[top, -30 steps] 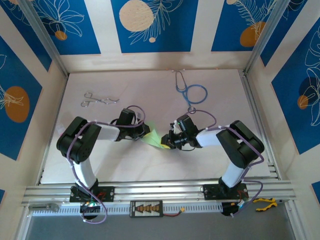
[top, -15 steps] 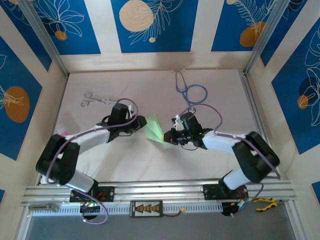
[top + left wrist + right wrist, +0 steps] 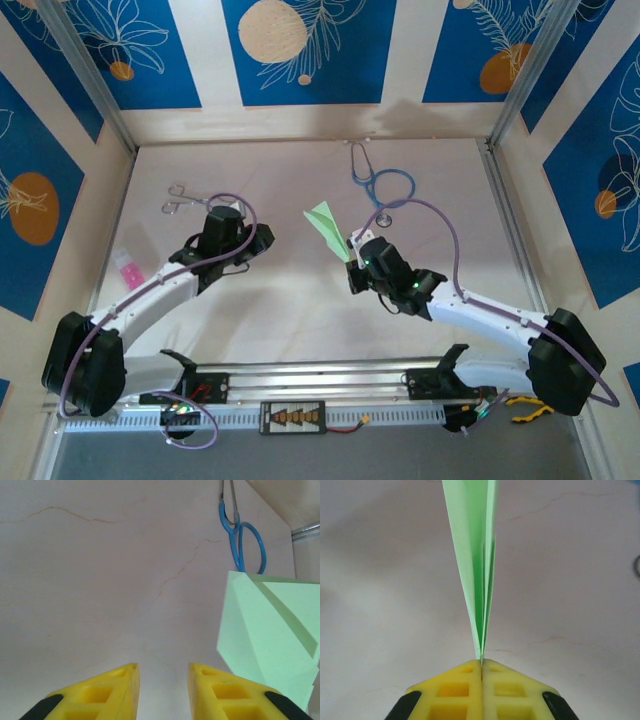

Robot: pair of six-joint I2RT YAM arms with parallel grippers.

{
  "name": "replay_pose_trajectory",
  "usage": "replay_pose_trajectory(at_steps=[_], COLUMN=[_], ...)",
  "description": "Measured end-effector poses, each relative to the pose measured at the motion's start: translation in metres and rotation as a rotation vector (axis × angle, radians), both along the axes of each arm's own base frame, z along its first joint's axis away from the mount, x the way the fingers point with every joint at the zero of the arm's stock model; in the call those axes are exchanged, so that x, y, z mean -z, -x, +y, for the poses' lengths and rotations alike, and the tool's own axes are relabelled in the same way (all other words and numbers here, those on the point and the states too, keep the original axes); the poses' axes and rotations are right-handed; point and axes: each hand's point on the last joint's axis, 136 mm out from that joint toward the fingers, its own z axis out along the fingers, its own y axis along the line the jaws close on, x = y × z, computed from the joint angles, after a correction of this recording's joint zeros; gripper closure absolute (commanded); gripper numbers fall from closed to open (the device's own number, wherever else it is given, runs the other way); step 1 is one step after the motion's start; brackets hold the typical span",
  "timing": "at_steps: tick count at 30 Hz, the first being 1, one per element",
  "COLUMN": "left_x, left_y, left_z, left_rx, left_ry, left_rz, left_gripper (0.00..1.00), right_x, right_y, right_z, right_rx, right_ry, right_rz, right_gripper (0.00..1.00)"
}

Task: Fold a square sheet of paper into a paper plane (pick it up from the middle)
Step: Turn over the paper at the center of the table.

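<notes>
Right gripper (image 3: pixel 481 662) first: clamped tight, yellow fingertips pressed together with no daylight between them, and pinched in that seam is the narrow end of the paper plane (image 3: pixel 475 555). From the right wrist camera the pale green dart runs straight away from the jaws, its folded layers stacked edge-on and fanning slightly wider toward the far end.

Up on the overhead view, the right gripper (image 3: pixel 355 258) sits left of the blue stethoscope (image 3: pixel 374 188) and nearer the arm bases. The paper plane (image 3: pixel 326 224) slants up from it, so its far end lies just left of the stethoscope's loop, close by but not touching. The plane is held up above the table (image 3: pixel 280 300), not resting on it.

Over to the left gripper (image 3: pixel 163 672): parted, a clear gap between the two yellow fingers, bare table showing through and nothing held. From its wrist camera the paper plane (image 3: pixel 260 640) stands off to the right, broad green face with a crease across it, directly below the stethoscope (image 3: pixel 236 550) in that picture.

Overhead, the left gripper (image 3: pixel 262 240) is well left of the stethoscope, apart from the plane. Farther left again lie metal forceps (image 3: pixel 195 198), and beyond them a small pink object (image 3: pixel 128 268) by the table's edge.
</notes>
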Motion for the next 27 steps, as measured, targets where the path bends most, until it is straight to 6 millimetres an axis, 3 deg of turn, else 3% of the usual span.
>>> replay_pose_trajectory(at_steps=[6, 13, 19, 27], left_x=[0.004, 0.009, 0.011, 0.011], left_y=[0.0, 0.005, 0.007, 0.008], left_z=[0.004, 0.008, 0.011, 0.017], left_rx=[-0.016, -0.023, -0.03, -0.05], left_ry=[-0.015, -0.025, -0.034, -0.041], left_rz=[0.006, 0.015, 0.019, 0.015], left_gripper=[0.68, 0.68, 0.68, 0.68], right_x=[0.007, 0.021, 0.042, 0.075], right_y=[-0.003, -0.009, -0.009, 0.005], right_z=[-0.021, -0.028, -0.018, 0.023], right_rx=[0.054, 0.099, 0.079, -0.059], right_ry=[0.202, 0.396, 0.546, 0.724], right_rz=[-0.064, -0.048, -0.005, 0.063], right_gripper=[0.98, 0.99, 0.99, 0.98])
